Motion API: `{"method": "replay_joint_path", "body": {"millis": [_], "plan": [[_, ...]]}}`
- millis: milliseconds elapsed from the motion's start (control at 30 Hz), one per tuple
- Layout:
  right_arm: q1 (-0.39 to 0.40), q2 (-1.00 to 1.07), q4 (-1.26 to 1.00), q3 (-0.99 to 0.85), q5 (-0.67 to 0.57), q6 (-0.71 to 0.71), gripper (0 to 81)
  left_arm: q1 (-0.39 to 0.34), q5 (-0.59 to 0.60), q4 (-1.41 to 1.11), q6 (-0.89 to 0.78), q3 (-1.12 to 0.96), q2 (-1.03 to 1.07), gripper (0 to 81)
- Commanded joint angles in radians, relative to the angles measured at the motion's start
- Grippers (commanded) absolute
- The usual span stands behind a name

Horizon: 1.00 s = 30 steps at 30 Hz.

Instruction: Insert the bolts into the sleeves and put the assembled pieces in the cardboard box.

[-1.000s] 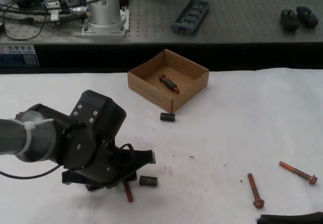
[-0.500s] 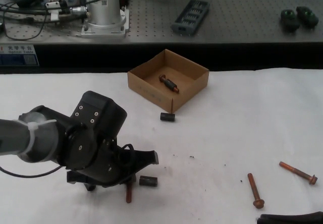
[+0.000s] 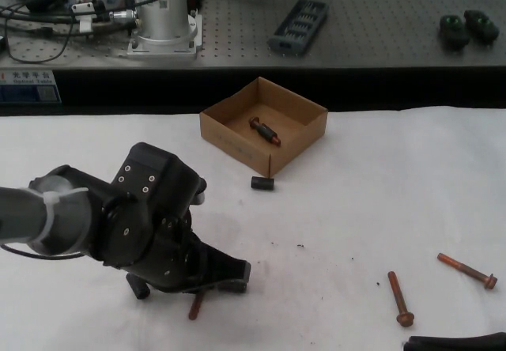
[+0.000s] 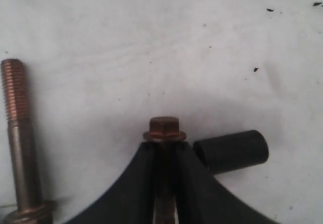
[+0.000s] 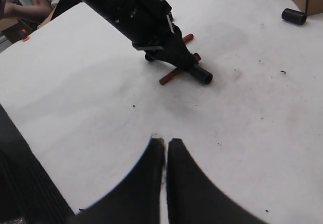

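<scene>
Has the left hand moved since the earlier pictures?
Yes. In the high view the left hand, holding a bolt, has shifted down the picture, farther from the cardboard box, which stayed put.

My left gripper (image 3: 236, 278) sits low on the counter (image 3: 356, 209), a bolt (image 3: 194, 307) just beside it; one assembled piece (image 3: 265, 131) lies in the cardboard box (image 3: 237, 141).

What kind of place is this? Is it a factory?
Most likely a robotics lab, not a factory: a metal table full of screw holes carries cables, and the left robot arm is over a white-covered bench, its tool holding a bolt.
</scene>
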Motion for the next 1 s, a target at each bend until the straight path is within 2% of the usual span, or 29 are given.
{"method": "replay_joint_path", "body": {"millis": [0,100,367,500,767,967], "plan": [[0.003,-0.006,-0.011,-0.001,0.044,-0.033,4.1,-0.006,-0.057,0.0,0.037,0.002,-0.046,0.6],[0.007,0.009,-0.011,-0.001,0.048,-0.049,4.1,-0.006,-0.124,-0.01,0.037,0.012,-0.108,0.6],[0.01,0.096,-0.011,-0.028,0.049,-0.061,4.1,-0.033,-0.114,-0.238,-0.015,0.204,-0.362,0.6],[0.01,0.161,0.009,-0.096,0.027,-0.148,4.1,-0.047,-0.114,-0.287,-0.02,0.315,-0.52,0.6],[0.01,0.4,0.202,-0.383,0.031,-0.277,4.1,-0.048,-0.117,-0.322,0.004,0.486,-0.842,0.6],[0.01,0.655,0.327,-0.601,0.033,-0.477,4.1,-0.048,-0.124,-0.441,0.004,0.629,-1.079,0.6]]}}
